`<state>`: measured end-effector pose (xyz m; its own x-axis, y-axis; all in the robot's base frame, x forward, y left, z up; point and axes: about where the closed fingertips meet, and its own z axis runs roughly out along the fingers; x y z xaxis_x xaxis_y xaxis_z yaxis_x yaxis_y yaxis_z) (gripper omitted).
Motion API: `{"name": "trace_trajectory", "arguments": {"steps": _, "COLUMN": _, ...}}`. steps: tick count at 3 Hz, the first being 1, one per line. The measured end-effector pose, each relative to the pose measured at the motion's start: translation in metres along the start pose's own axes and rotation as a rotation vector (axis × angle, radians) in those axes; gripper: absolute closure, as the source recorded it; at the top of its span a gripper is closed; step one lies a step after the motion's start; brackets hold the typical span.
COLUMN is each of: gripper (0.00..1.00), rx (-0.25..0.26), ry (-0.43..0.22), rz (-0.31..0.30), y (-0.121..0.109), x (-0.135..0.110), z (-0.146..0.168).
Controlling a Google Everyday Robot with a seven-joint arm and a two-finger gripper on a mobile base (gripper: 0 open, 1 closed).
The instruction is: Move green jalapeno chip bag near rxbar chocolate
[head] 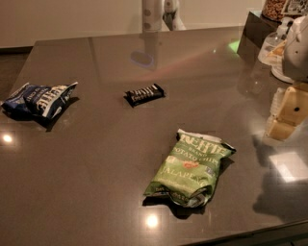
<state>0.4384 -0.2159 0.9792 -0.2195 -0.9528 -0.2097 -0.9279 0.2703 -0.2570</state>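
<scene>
The green jalapeno chip bag (192, 168) lies flat on the dark table (96, 158), front and right of centre, with its white lettering facing up. The rxbar chocolate (144, 94), a small black bar with white letters, lies further back near the table's middle, well apart from the bag. My gripper (279, 122), with tan fingers on a white arm, hangs at the right edge of the view above the table. It is to the right of the bag and a little behind it, and holds nothing.
A dark-blue-and-white Kettle chip bag (41, 98) lies at the left. A dark box (257, 31) and clear containers (274, 45) stand at the back right. A white post (153, 14) stands behind the table's far edge. The table's front edge runs along the bottom right.
</scene>
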Motion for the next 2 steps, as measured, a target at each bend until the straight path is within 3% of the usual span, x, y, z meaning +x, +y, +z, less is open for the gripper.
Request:
{"name": "trace_trajectory", "arguments": {"steps": 1, "gripper": 0.0, "rx": 0.0, "ry": 0.0, "rz": 0.0, "y": 0.0, "x": 0.0, "z": 0.0}}
{"name": "trace_trajectory", "arguments": {"steps": 2, "gripper": 0.0, "rx": -0.038, "ry": -0.025, "rz": -0.093, "y": 0.014, "x": -0.016, "z": 0.018}}
